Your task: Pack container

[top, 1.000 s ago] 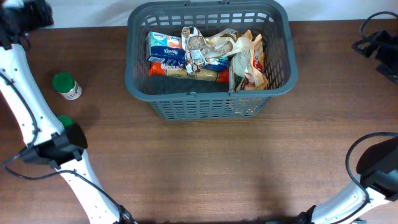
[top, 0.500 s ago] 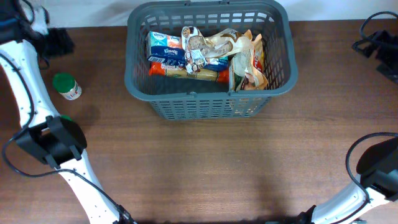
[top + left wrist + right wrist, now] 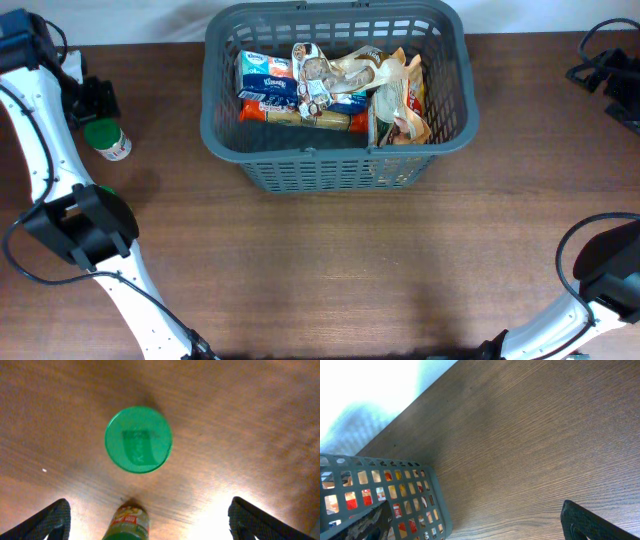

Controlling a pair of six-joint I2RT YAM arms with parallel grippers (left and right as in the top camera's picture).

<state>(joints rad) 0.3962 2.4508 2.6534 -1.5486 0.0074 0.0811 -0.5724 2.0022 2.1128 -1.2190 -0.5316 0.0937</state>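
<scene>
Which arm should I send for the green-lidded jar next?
Left. The left gripper, open, hangs just above the jar, left of the basket. The right gripper is beyond the basket's opposite side.

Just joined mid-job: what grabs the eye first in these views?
The grey basket at the far middle of the table, already partly filled with grocery packets. Left of it, a green-lidded jar stands on the table with the left gripper open above it. The right gripper is open too, off to the basket's right.
</scene>
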